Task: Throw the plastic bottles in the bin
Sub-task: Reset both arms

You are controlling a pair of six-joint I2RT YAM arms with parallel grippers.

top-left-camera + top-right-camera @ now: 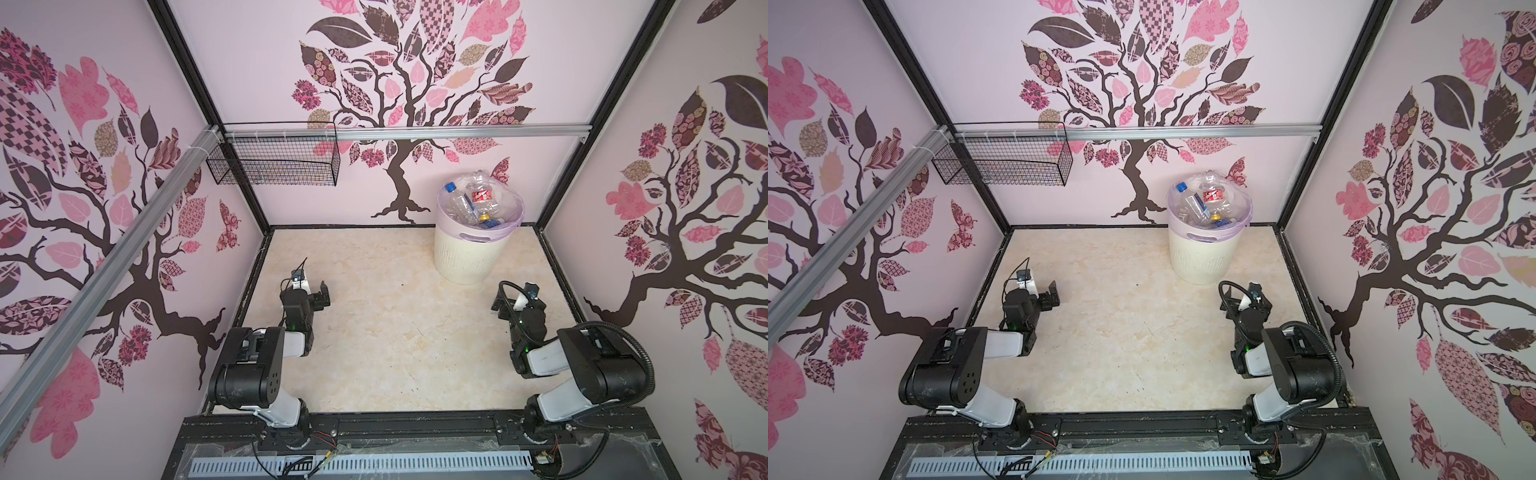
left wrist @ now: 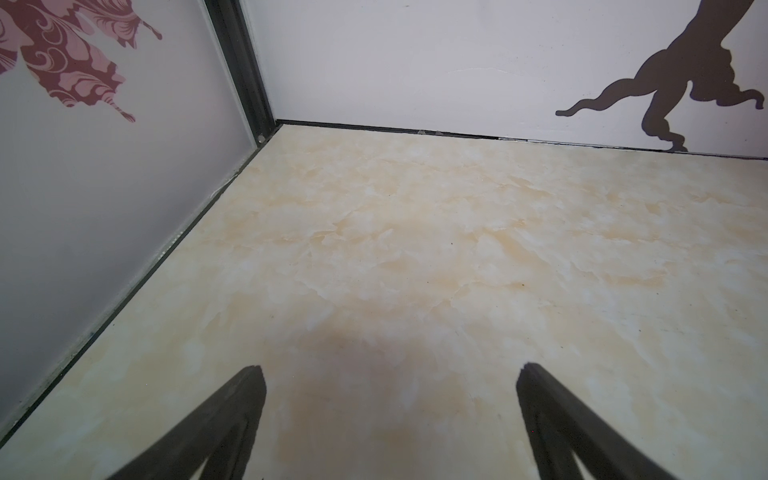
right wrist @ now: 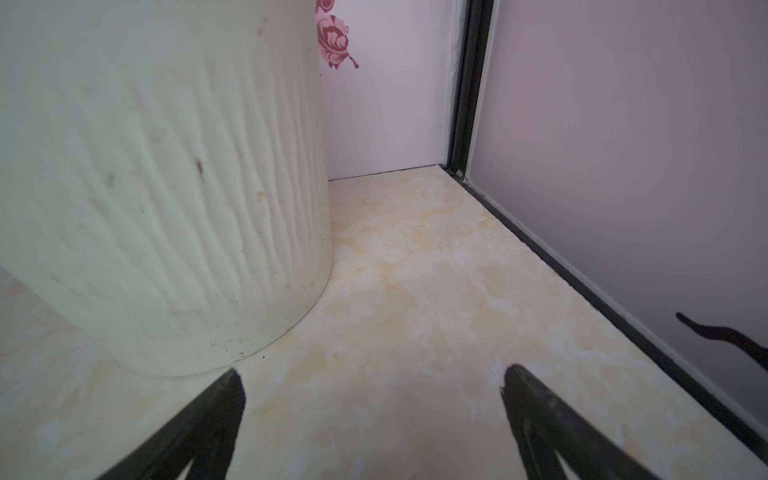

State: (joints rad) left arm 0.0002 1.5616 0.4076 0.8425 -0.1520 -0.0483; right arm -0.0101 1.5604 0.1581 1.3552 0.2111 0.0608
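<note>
The plastic bottles (image 1: 473, 203) lay heaped inside the bin (image 1: 461, 262) near the worktop's (image 1: 395, 340) far edge, none visible outside it. The left hand (image 2: 390, 370) and right hand (image 3: 374, 372) both gaped empty, low over the worktop. The job looked finished, calling only for the arms to park.

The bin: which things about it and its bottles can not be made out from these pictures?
- How many bottles lie in the bin: both top views, upper ones hide lower ones.
- Its rim and contents: right wrist view, picture edge cuts them off.
- Red label text: a top view, too small.
</note>
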